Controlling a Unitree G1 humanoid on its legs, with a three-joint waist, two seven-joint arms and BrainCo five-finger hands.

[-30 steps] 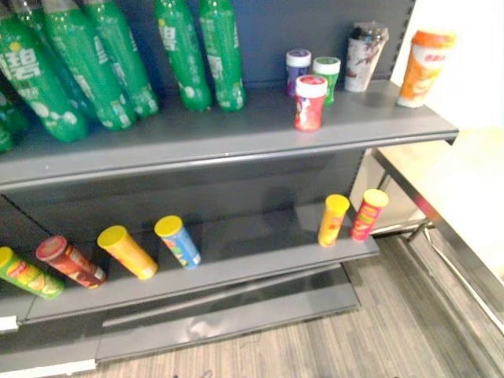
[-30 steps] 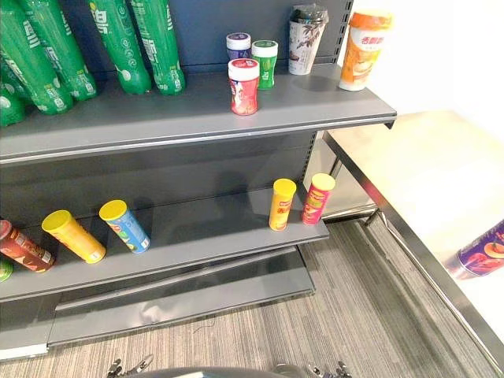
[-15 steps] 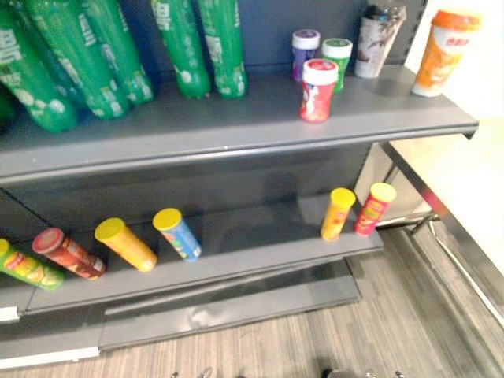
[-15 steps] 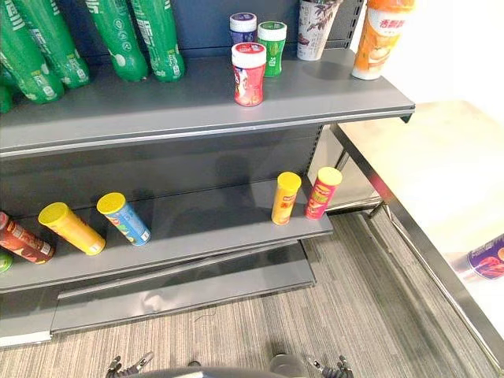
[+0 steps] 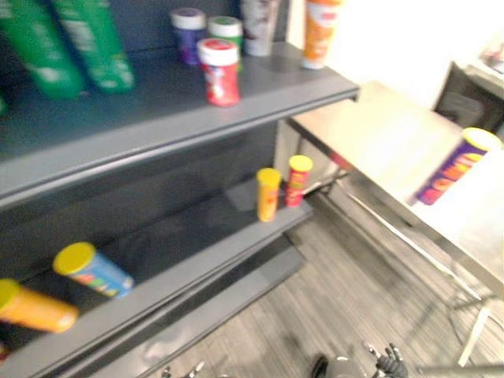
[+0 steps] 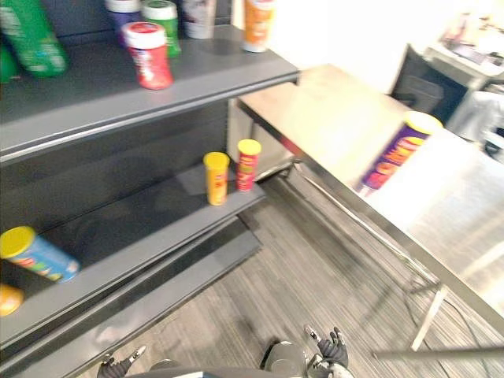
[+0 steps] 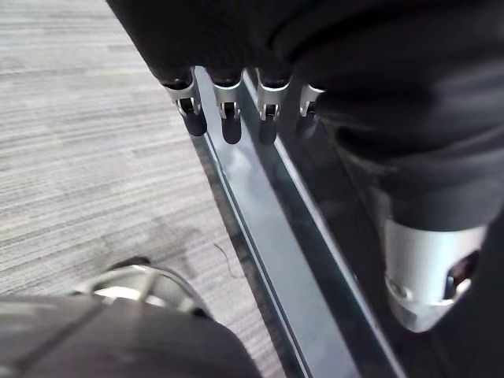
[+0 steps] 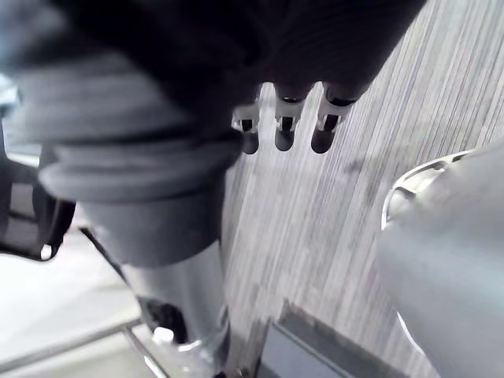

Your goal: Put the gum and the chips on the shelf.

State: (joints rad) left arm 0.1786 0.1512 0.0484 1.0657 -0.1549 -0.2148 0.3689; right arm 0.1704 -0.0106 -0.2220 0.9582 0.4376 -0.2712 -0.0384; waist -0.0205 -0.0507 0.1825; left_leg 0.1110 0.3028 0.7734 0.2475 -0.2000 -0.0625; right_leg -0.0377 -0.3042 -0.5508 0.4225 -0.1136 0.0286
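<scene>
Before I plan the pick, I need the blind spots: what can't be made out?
Purple chips can on the steel table: print smeared by motion blur, both eye views.
Green bottles: tops cut by the top edge, left eye view.
Orange can: cut by the left edge, left eye view.

Matt dark-grey metal shelf [image 5: 157, 118] boards at the left of the frame carry glossy green plastic bottles [image 5: 87, 47] and a shiny red gum jar [image 5: 220, 72] with a white plastic cap; at right, a glossy purple chips can [image 6: 394, 153] on a brushed, gleaming steel worktop [image 6: 339, 126]; below, a finely striped, matt grey floor [image 5: 339, 299].
</scene>
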